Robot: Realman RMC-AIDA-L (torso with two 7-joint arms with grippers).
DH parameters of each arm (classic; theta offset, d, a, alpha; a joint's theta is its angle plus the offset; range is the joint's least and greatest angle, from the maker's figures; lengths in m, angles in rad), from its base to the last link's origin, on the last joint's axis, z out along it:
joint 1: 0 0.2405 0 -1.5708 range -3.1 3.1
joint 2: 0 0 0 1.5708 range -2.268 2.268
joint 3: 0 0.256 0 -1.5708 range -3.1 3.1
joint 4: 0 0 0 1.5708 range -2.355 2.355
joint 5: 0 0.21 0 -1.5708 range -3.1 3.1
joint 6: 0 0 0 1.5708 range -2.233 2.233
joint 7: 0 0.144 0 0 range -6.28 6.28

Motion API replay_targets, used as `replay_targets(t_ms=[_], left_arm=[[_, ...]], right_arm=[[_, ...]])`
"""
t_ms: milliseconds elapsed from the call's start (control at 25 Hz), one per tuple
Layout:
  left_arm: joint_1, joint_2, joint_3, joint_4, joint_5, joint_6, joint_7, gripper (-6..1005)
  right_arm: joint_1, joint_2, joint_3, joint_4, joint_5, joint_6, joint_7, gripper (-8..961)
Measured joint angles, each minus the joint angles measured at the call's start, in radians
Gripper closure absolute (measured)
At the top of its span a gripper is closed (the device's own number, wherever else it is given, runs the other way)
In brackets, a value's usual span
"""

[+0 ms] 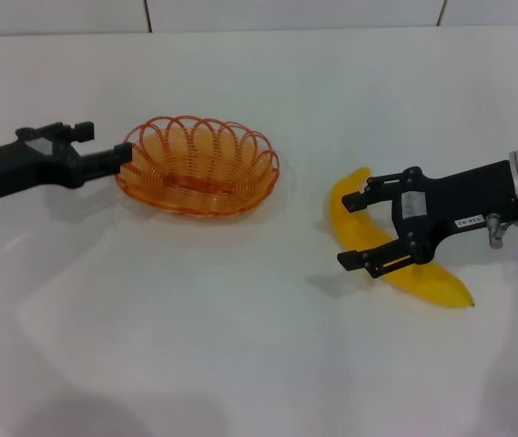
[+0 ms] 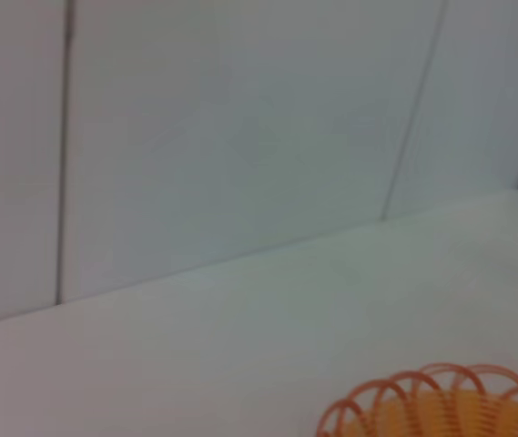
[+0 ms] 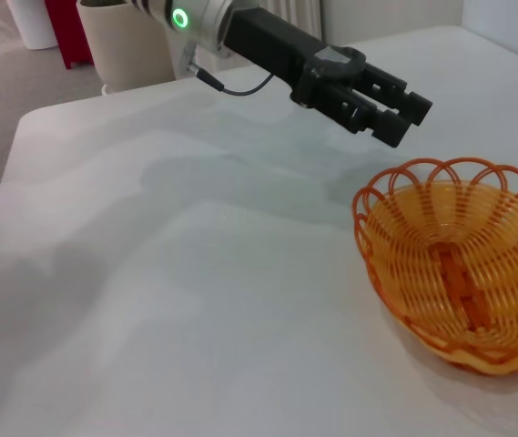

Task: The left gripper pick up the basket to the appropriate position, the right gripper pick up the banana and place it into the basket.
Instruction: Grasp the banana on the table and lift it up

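Observation:
The orange wire basket [image 1: 198, 168] rests on the white table, left of centre, with nothing in it. My left gripper [image 1: 124, 158] lies level with its left rim. In the right wrist view the left gripper [image 3: 404, 116] is open and hangs just apart from the basket [image 3: 459, 264] rim, holding nothing. A corner of the basket [image 2: 441, 410] shows in the left wrist view. The yellow banana [image 1: 427, 280] lies flat on the right. My right gripper [image 1: 357, 229] is open, both fingers reaching over the banana, above it.
The table top [image 1: 240, 346] is bare white in front and between basket and banana. A panelled wall [image 1: 295, 14] runs along the back. Beyond the table's far edge stand a beige bin [image 3: 126, 41] and a red object [image 3: 67, 27] on the floor.

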Motion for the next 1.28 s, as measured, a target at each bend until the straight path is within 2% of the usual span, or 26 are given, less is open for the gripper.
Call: replay_targets(t_ms=[280,480,720,1040,1160,1280], left_arm=[[0.037,0.000,0.016,0.000,0.001,0.021,0.099,231],[0.077,0.002,0.078,0.000,0.001,0.035,0.115,232],[0.139,0.000,0.084,0.055,-0.015,0.109,0.150,233],[0.185,0.001,0.083,0.062,-0.074,0.145,0.220,234],[0.185,0.002,0.084,0.060,-0.074,0.148,0.220,235],[0.186,0.002,0.085,0.058,-0.075,0.148,0.225,235]], right_arm=[[0.001,0.001,-0.009,0.016,0.044,-0.021,0.000,95],[0.000,0.005,-0.012,0.016,0.055,-0.041,0.000,98],[-0.007,0.007,-0.007,0.012,0.083,-0.031,0.000,103],[-0.039,0.016,-0.033,-0.081,0.131,-0.013,0.010,109],[-0.059,0.019,-0.095,-0.154,0.133,0.022,0.083,111],[-0.127,0.021,-0.233,-0.298,0.133,0.092,0.208,113]])
